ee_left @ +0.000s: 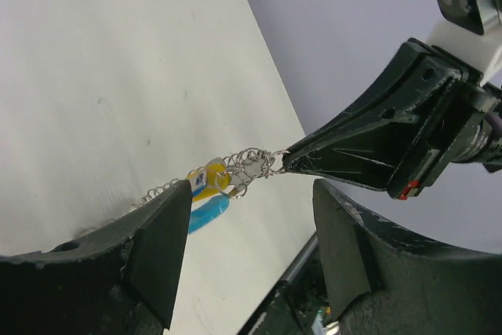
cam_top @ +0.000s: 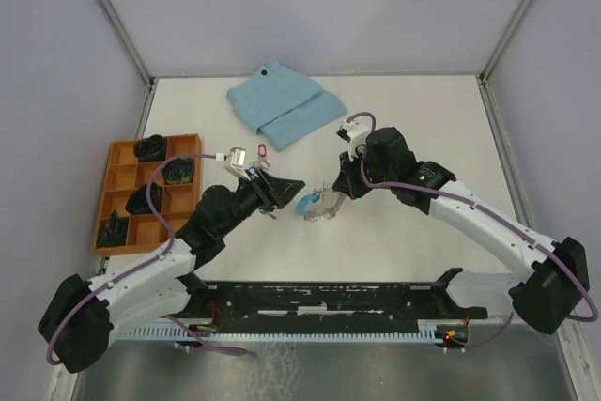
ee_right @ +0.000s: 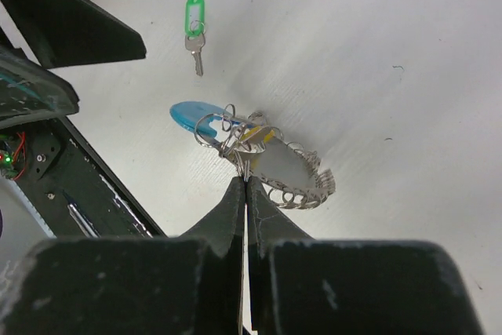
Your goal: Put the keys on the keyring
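Right wrist view: I see my right gripper [ee_right: 245, 183] pinched shut on the chain links of the keyring [ee_right: 271, 164], mid-table [ee_right: 376, 37] between both arms. A green-tagged key [ee_right: 194, 30] lies apart from it on the white surface. My left gripper [ee_left: 251, 194] stands open and empty, facing the keyring.

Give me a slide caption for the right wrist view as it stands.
Shut right gripper pinches the keyring by its chain; the green-tagged key lies apart on the table.
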